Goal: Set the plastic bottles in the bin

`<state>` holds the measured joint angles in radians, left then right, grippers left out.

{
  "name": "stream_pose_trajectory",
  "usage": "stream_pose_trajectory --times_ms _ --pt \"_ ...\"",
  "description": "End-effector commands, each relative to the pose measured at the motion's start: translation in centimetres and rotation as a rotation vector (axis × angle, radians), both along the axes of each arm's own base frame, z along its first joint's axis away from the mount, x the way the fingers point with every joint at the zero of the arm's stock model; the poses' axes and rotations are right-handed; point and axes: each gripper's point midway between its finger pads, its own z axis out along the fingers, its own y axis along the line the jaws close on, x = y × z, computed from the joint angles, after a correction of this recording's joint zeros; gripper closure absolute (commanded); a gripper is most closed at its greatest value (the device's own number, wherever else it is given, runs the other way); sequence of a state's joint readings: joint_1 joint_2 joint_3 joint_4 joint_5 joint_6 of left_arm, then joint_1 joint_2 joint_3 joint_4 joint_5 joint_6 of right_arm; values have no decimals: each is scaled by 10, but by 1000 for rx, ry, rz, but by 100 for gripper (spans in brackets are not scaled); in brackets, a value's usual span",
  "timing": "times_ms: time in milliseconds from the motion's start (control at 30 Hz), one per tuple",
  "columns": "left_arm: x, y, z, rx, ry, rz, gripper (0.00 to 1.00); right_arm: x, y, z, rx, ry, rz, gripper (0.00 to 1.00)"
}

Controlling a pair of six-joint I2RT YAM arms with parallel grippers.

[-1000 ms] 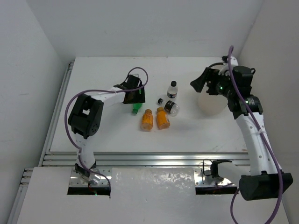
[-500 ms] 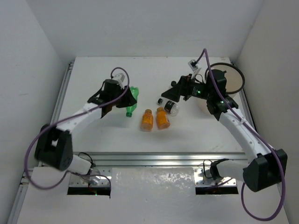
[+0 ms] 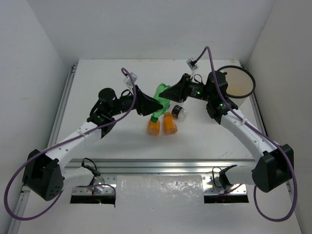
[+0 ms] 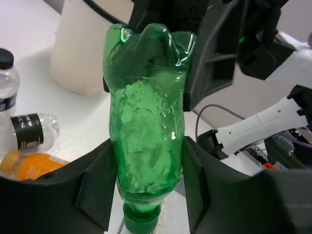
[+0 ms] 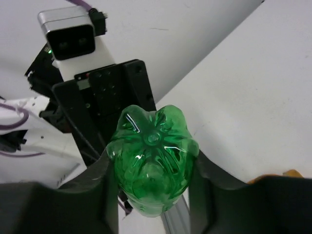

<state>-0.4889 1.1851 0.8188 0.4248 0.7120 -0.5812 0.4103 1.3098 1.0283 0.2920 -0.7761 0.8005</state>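
A slim green bottle (image 3: 161, 97) hangs above the table between both arms. My left gripper (image 3: 149, 107) is shut on its neck end, just above the green cap; in the left wrist view the fingers (image 4: 97, 187) press both sides of the green bottle (image 4: 146, 126). My right gripper (image 3: 174, 92) is shut on its base end, with the green bottle (image 5: 153, 156) filling the gap between the fingers (image 5: 204, 187). Two orange bottles (image 3: 153, 127) (image 3: 169, 125) and a clear black-capped bottle (image 3: 178, 111) lie on the table below. The cream bin (image 3: 240, 82) stands at the far right.
The left wrist view shows the bin (image 4: 83, 44) behind the bottle, an upright clear bottle (image 4: 7, 83), a lying clear bottle with a dark label (image 4: 30, 131) and an orange bottle (image 4: 29, 165). White walls close in on both sides.
My left arm lifted the green bottle off the table and carried it right. My right arm swung left from the bin, met it, and closed its fingers on the base.
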Motion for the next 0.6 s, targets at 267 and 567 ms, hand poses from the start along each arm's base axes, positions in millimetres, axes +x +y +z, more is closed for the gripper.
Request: stream_pose_trajectory --times_ms 267,567 --pt "64 73 -39 277 236 645 0 73 -131 38 -305 -84 -826 100" --pt "57 92 -124 547 406 840 0 117 -362 43 -544 60 -1601 100"
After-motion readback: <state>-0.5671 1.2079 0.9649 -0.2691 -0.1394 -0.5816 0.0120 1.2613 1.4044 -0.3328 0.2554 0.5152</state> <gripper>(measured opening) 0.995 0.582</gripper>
